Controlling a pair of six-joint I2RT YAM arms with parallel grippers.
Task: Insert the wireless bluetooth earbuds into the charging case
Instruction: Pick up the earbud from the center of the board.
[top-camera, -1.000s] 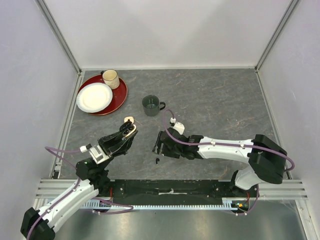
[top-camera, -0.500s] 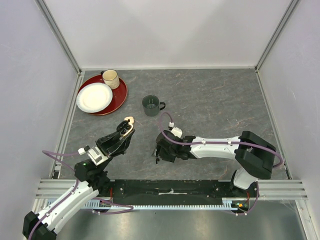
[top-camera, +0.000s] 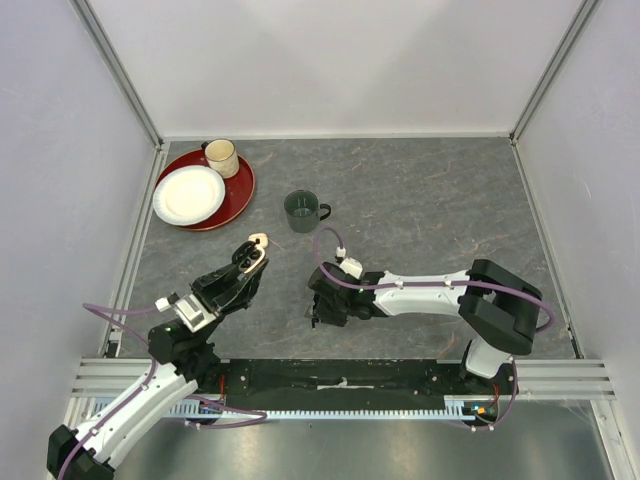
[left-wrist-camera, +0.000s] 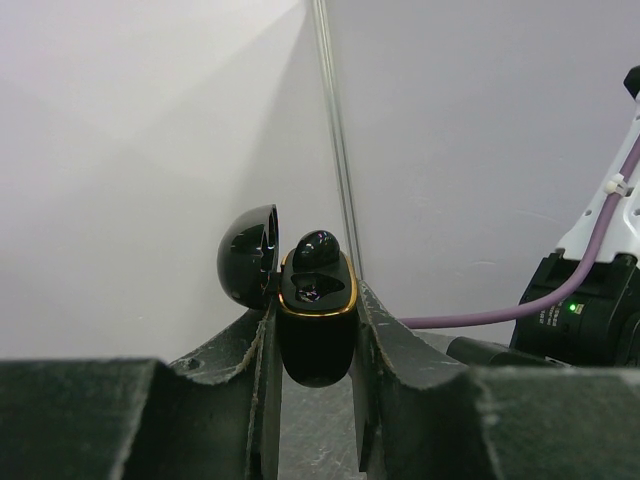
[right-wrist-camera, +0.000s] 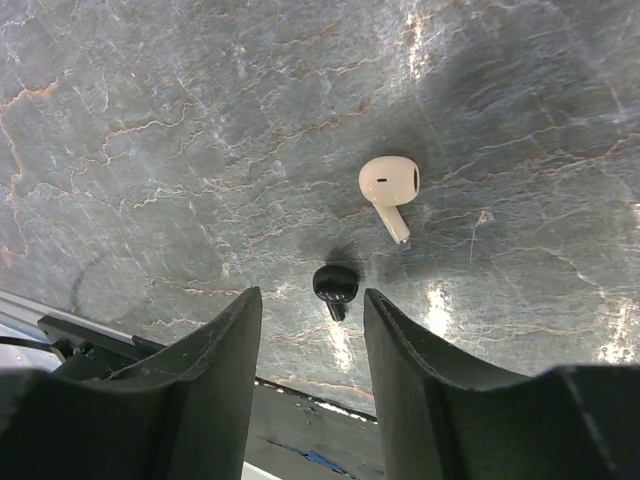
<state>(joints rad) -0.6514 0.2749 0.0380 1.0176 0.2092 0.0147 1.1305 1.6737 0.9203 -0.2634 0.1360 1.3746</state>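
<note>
My left gripper (left-wrist-camera: 315, 308) is shut on a black charging case (left-wrist-camera: 316, 345) with a gold rim. Its lid (left-wrist-camera: 247, 253) is open and one black earbud (left-wrist-camera: 316, 249) sits in it. The case is held off the table; in the top view the left gripper (top-camera: 251, 264) is left of centre. My right gripper (right-wrist-camera: 312, 300) is open and points down at the table. A loose black earbud (right-wrist-camera: 335, 285) lies between and just beyond its fingertips. A white earbud (right-wrist-camera: 388, 186) lies a little farther out. In the top view the right gripper (top-camera: 322, 303) is near the table's middle front.
A green mug (top-camera: 302, 210) stands behind the grippers. A red tray (top-camera: 241, 189) at the back left holds a white plate (top-camera: 188, 194) and a cream cup (top-camera: 221, 157). A small cream object (top-camera: 258, 240) shows just beyond the left fingertips.
My right gripper has moved a little lower and nearer, and its arm has folded in leftward. My left gripper has barely moved, with the case still in it.
</note>
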